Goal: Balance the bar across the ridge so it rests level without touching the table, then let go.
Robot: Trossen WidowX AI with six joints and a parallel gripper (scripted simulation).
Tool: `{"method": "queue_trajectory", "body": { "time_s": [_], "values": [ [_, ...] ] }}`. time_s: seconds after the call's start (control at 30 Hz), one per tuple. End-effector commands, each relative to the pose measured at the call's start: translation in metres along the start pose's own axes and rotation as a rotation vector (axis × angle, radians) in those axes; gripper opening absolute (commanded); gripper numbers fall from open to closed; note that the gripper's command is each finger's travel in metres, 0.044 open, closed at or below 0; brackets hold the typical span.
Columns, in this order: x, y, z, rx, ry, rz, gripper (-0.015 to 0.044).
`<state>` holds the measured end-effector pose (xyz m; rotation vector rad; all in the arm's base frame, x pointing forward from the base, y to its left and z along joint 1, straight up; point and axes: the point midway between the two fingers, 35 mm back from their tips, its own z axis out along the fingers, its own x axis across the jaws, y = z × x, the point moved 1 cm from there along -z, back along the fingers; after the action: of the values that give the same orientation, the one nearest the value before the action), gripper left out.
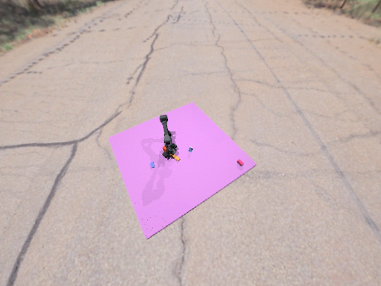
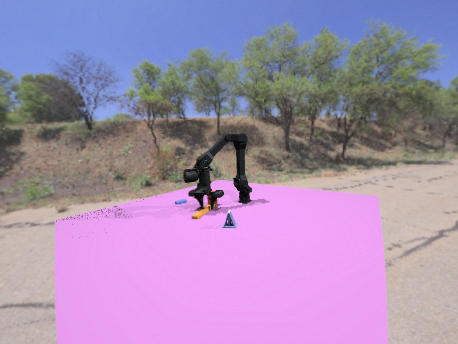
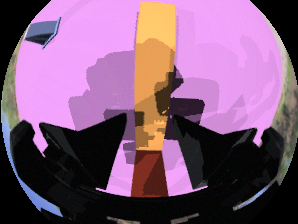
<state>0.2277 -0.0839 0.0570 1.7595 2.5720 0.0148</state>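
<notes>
The bar (image 1: 177, 158) (image 2: 200, 215) (image 3: 156, 65) is long and orange and lies on the table, with a dark red block (image 3: 149, 172) at the end nearest the arm. The ridge (image 1: 190, 149) (image 2: 229, 220) (image 3: 42, 31) is a small blue-grey triangular prism standing apart from the bar, at the upper left in the wrist view. My gripper (image 1: 170, 155) (image 2: 210, 201) (image 3: 149, 117) is low over the bar near its red end. Its fingers are open, one on each side of the bar, with gaps showing in the wrist view. Fingertip contact with the table is unclear.
A small blue piece (image 1: 152, 165) (image 2: 180, 202) lies on the pink table (image 1: 195, 187) (image 2: 220, 285), on the other side of the gripper from the ridge. A red piece (image 1: 240, 162) lies near the table's right corner in the top view.
</notes>
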Motion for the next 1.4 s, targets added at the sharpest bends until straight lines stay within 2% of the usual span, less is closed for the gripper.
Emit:
{"method": "queue_trajectory", "body": {
  "time_s": [0.0,0.03,0.3,0.43,1.37],
  "values": [
    [0.000,0.000,0.000,0.000,0.000,0.000,0.0184],
    [0.000,0.000,0.000,0.000,0.000,0.000,0.0157],
    [0.000,0.000,0.000,0.000,0.000,0.000,0.0104],
    [-0.001,0.001,-0.006,0.000,0.000,0.000,0.0000],
    [-0.004,0.005,-0.076,0.001,-0.002,0.005,0.0000]
  ]
}}
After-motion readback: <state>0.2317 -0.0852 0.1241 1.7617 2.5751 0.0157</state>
